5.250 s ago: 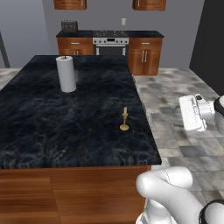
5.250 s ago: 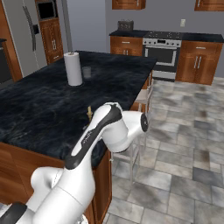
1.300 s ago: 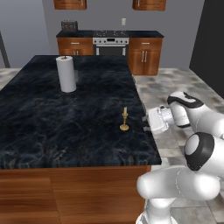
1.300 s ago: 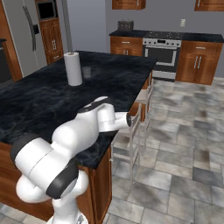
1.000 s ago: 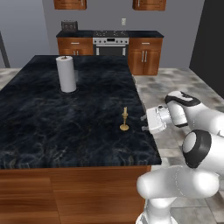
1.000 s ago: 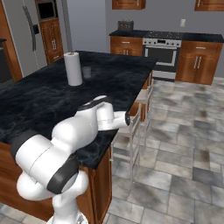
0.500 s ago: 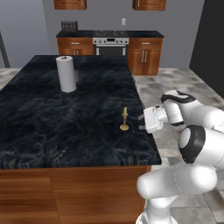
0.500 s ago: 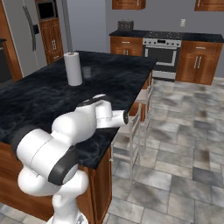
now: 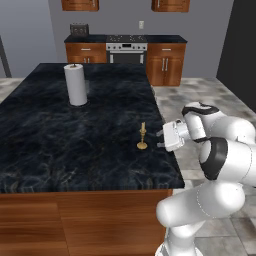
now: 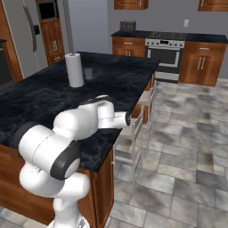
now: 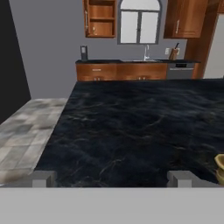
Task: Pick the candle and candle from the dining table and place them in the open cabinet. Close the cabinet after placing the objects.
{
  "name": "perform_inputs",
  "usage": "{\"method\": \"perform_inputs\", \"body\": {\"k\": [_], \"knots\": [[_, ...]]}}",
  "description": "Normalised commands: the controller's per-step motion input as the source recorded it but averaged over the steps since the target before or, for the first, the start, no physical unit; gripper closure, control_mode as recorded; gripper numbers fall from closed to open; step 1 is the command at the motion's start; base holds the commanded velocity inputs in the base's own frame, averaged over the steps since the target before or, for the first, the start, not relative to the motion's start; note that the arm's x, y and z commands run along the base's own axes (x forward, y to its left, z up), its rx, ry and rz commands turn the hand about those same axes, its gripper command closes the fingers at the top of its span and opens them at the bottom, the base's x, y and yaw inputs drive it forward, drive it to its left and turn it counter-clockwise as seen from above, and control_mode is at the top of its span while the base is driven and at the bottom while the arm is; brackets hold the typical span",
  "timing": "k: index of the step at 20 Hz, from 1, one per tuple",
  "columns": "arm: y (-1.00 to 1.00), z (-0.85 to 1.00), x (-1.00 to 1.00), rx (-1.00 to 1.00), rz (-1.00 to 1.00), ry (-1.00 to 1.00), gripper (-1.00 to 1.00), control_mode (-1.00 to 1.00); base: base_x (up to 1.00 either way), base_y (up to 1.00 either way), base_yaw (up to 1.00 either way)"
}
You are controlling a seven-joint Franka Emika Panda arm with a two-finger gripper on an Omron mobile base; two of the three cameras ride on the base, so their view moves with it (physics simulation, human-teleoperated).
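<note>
gripper: gripper (image 9: 161, 140) sits level at the dining table's right edge, jaws spread wide, nothing between them; fingertips (image 11: 42, 178) sit at the bottom of the hand view
taper candle: taper candle (image 9: 142, 138) stands upright on its brass holder near the right edge of the dining table (image 9: 60, 145), just beside the gripper, not touching; in the hand view only a brass bit (image 11: 220, 165) peeks at the right border
risk 1: candle is off to one side of the jaws' line, so closing from here likely grabs air or clips the holder
risk 2: thin and tall, a side knock from a finger could tip it or push it along the marble
risk 3: pinching the wax stick rather than the brass stem may let it slip or tilt
paper-towel roll: paper-towel roll (image 9: 76, 84) stands toward the far left of the table, well apart, no obstruction
second candle: cannot tell where it is
cabinet: open wall cabinet (image 11: 99, 18) at the far wall in the hand view; long carry, candle could swing loose
</note>
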Motion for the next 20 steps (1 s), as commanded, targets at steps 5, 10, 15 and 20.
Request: {"method": "perform_inputs", "body": {"k": [5,10,15,20], "knots": [[0.00,-0.11,0.03,0.02,0.00,0.00,-1.00,-1.00,0.00,0.00,0.00],[0.00,-0.16,0.00,0.04,0.00,0.00,-1.00,-1.00,0.00,0.00,0.00],[0.00,-0.07,0.00,0.03,0.00,0.00,-1.00,-1.00,0.00,0.00,0.00],[0.00,0.00,0.07,0.04,0.00,0.00,-1.00,-1.00,0.00,0.00,0.00]]}}
